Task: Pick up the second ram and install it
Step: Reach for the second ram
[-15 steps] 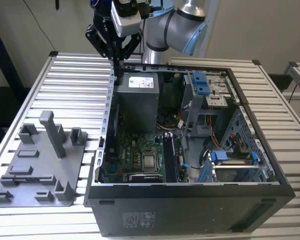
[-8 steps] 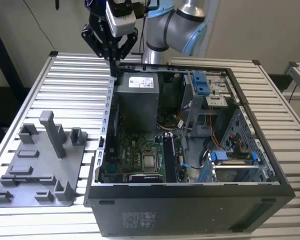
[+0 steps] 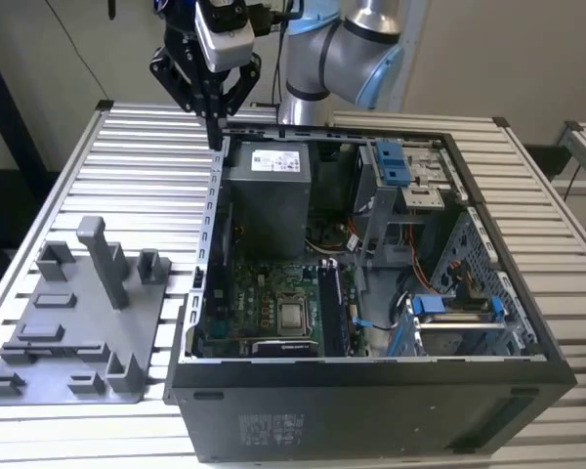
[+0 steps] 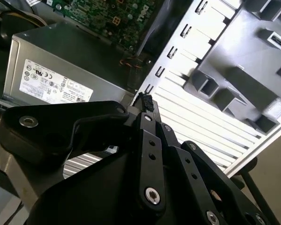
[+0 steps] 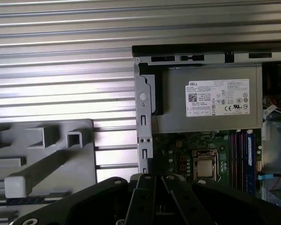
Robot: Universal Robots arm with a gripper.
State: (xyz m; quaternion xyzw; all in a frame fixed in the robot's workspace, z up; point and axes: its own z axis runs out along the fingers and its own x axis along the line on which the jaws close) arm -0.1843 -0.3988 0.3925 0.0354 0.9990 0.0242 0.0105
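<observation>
Fingers of the black gripper (image 3: 215, 135) are closed, empty, over the 11 o'clock corner of the open black computer case (image 3: 371, 415). Thin bluish second ram (image 5: 249, 159) — so I judge — stands slotted toward 5 o'clock; it should sit level, fully down.

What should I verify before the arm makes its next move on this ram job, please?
1. End effector clear of the case: ok, it hangs above the rear corner by the power supply.
2. Ram gripped: not ok, the fingers are shut together with nothing seen between them.
3. Ram in the slots: ok, a bluish ram stick sits in the slot bank beside the processor socket.
4. Stick fully seated, latches closed: cannot tell.
5. Access to the motherboard: ok, the case side is open.
6. Grey holder tray flat on the table beside the case: ok.
</observation>
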